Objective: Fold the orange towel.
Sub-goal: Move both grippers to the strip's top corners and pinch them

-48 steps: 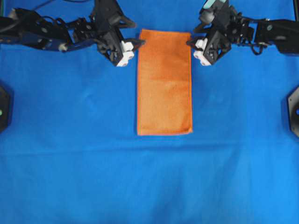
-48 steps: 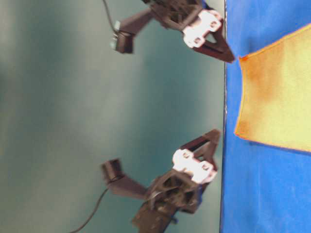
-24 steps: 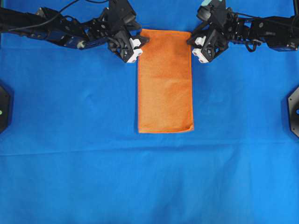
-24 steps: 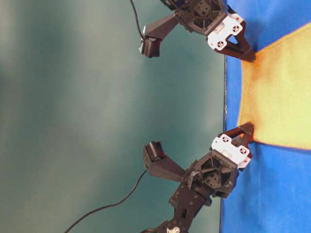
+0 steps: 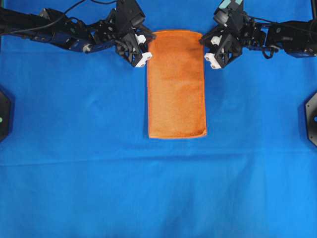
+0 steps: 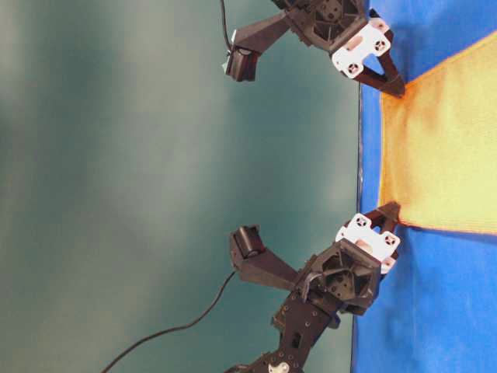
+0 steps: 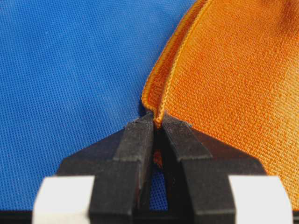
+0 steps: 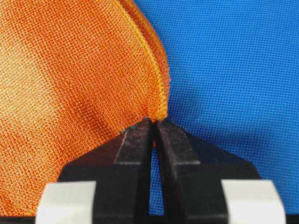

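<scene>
The orange towel (image 5: 176,84) lies as a long doubled rectangle on the blue sheet, running from the far edge toward the middle. My left gripper (image 5: 148,39) is shut on its far left corner; the left wrist view shows the jaws (image 7: 157,122) pinching the stitched hem of the towel (image 7: 233,84). At the far right corner my right gripper (image 5: 202,42) is shut on the towel too, its tips (image 8: 154,122) closed on the hem's point of the towel (image 8: 70,93). From table level, both grippers (image 6: 390,210) (image 6: 398,89) hold the towel's (image 6: 443,148) two corners at the sheet's edge.
The blue sheet (image 5: 158,188) covers the whole table. Two black mounts sit at the left edge (image 5: 4,114) and right edge (image 5: 311,116). Both arms stretch along the far edge, with cables behind them.
Both grippers moved inward onto the towel's far corners and shut on them. The towel's near edge has drawn slightly toward the far side.
</scene>
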`<state>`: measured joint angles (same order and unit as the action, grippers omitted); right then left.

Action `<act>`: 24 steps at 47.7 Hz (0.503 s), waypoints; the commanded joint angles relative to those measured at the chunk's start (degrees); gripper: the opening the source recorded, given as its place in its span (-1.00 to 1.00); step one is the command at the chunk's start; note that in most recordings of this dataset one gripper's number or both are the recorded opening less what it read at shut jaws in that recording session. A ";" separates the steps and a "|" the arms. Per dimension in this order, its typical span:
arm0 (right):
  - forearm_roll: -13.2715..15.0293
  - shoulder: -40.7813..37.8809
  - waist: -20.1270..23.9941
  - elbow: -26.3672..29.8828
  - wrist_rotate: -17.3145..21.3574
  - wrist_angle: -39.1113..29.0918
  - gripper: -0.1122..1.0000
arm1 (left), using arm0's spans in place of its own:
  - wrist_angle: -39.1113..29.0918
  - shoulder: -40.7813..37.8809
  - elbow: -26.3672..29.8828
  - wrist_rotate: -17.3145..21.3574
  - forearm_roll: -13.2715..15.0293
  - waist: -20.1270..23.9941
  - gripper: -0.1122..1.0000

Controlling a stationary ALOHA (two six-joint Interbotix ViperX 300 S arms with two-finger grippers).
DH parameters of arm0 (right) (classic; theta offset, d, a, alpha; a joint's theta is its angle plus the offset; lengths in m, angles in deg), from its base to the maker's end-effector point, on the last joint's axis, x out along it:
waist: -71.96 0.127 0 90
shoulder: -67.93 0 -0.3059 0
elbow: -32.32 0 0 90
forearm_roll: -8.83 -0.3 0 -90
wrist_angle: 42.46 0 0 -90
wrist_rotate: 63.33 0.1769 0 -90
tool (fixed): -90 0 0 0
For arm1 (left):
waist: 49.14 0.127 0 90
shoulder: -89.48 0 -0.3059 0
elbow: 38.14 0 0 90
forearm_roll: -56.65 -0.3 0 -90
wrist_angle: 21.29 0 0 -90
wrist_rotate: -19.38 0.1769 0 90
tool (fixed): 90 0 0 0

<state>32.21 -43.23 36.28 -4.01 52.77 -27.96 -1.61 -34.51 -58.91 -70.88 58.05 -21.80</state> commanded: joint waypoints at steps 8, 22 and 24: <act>-0.53 2.99 -0.35 0.53 -0.09 0.18 -0.74 | 0.18 2.29 1.41 3.52 -0.09 1.05 -0.78; -0.53 3.08 -2.02 2.29 -0.44 0.09 -0.74 | 0.00 3.78 2.20 4.31 -0.18 3.52 -0.78; -0.53 3.08 -2.11 2.37 -0.44 0.09 -0.74 | 0.00 3.78 2.20 4.31 -0.09 3.52 -0.78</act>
<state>31.86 -42.09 34.61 -2.42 52.42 -27.96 -1.78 -32.93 -57.59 -66.66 57.88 -18.81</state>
